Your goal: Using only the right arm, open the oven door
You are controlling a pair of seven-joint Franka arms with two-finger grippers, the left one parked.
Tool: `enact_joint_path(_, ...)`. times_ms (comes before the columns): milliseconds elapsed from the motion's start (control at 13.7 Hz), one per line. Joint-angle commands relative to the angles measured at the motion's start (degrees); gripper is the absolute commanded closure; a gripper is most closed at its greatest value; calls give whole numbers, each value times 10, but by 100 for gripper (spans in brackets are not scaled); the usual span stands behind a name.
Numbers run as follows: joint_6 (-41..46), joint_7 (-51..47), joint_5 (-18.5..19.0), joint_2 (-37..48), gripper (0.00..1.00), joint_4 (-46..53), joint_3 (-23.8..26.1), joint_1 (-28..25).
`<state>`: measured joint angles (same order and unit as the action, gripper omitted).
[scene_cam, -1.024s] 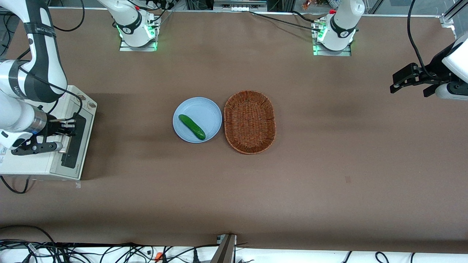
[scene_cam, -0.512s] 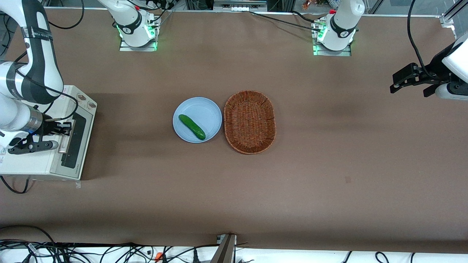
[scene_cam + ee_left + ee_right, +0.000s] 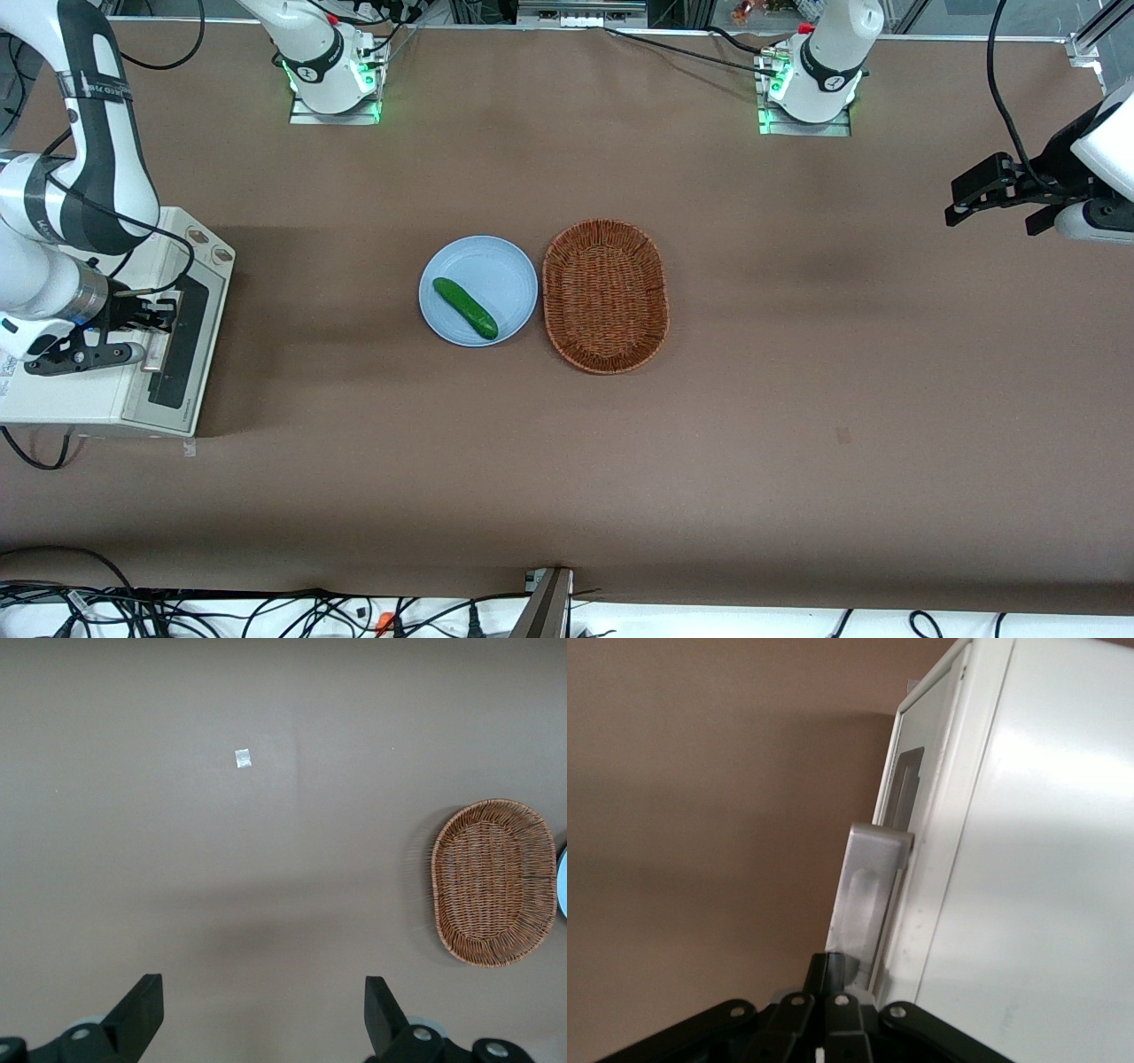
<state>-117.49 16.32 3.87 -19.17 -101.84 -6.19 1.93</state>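
The right arm's gripper (image 3: pixel 152 321) is shut beside the silver bar handle (image 3: pixel 864 895) of the oven door (image 3: pixel 182 341), at the table's working-arm edge, not yet ready to pull the door open

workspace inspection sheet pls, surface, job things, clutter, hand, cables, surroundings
surface: brown table, small pale scrap lying on it.
job's things: cream-white toaster oven at the working arm's end; oven door looks closed, silver handle close against the front panel.
clutter: light blue plate with a cucumber on it, empty wicker basket beside the plate.
hand: right arm's hand is at the door handle, above the oven's front edge; fingers shut beside the handle.
cables: black cable loops from the right arm over the oven; a tangle runs along the table edge nearest the camera.
surroundings: two arm bases with green lights at the table's top edge.
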Motion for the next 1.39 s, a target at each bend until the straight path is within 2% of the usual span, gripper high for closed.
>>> enact_joint_path(0,-39,3,4,-9,100,-21,0,4)
enact_joint_path(366,-49,-45,-7,-30,100,-22,0,-6)
enact_joint_path(659,-61,-130,-8,-54,100,-19,0,-51)
enact_joint_path(951,-87,-167,-56,-84,100,-15,-1,-86)
enact_joint_path(1171,-97,-236,-57,-100,100,1,-1,-113)
enact_joint_path(1244,-93,-253,-59,-101,93,10,-1,-120)
enact_joint_path(1317,-92,-275,-61,-100,73,16,-1,-126)
